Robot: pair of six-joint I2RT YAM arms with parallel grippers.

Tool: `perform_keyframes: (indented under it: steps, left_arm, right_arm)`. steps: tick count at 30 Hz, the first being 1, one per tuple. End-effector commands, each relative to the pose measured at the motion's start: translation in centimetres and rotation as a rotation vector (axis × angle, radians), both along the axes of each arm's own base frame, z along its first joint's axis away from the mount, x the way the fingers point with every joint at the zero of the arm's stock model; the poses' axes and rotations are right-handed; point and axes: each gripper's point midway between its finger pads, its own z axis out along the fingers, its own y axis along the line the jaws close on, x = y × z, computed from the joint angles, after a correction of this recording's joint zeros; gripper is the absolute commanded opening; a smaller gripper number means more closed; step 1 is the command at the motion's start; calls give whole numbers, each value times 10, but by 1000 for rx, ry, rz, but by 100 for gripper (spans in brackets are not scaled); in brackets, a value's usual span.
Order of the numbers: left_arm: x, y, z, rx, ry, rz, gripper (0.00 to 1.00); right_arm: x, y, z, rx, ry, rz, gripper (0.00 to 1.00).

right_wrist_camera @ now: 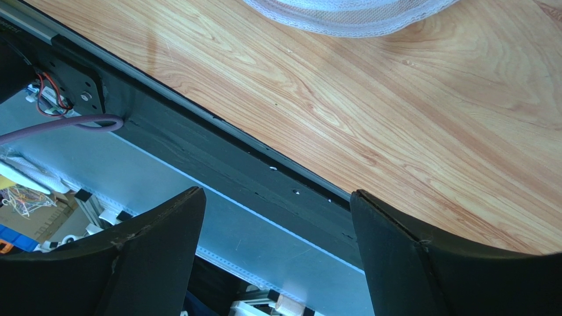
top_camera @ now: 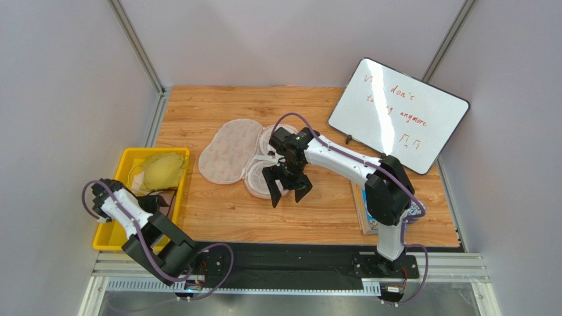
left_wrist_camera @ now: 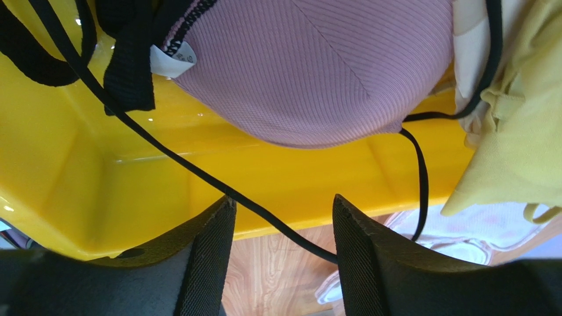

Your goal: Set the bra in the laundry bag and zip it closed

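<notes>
The bra [left_wrist_camera: 316, 66], dusty pink with black straps, lies in the yellow bin [left_wrist_camera: 132, 171] just ahead of my left gripper [left_wrist_camera: 283, 201]. That gripper is open, and a thin black strap [left_wrist_camera: 277, 217] runs across the gap between its fingers. In the top view the left gripper [top_camera: 160, 200] is inside the bin [top_camera: 109, 238] and hides part of the bra. The laundry bag [top_camera: 231, 150] lies open on the table, with its mesh half [top_camera: 258, 176] to the right. My right gripper [top_camera: 287, 197] is open and empty at the mesh half's near edge [right_wrist_camera: 349, 13].
Yellow and pale garments [top_camera: 163, 170] fill the far part of the bin and show in the left wrist view [left_wrist_camera: 521, 131]. A whiteboard [top_camera: 396, 115] leans at the back right. A book [top_camera: 367, 214] lies beside the right arm. The table's front edge [right_wrist_camera: 264, 161] shows in the right wrist view.
</notes>
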Motion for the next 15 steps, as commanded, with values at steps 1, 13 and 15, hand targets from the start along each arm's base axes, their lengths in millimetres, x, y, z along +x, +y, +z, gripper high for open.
perform_keyframes:
  steps: [1,13,15]
  left_arm:
    - [4,16,-1,24,14,64,61]
    - [8,28,10,74,-32,89,6]
    - [11,39,29,148,-64,83,0]
  right_arm:
    - [0,4,9,43,-29,22,88]
    - [0,2,10,46,-31,33,88]
    - [-1,1,10,42,-26,34,87]
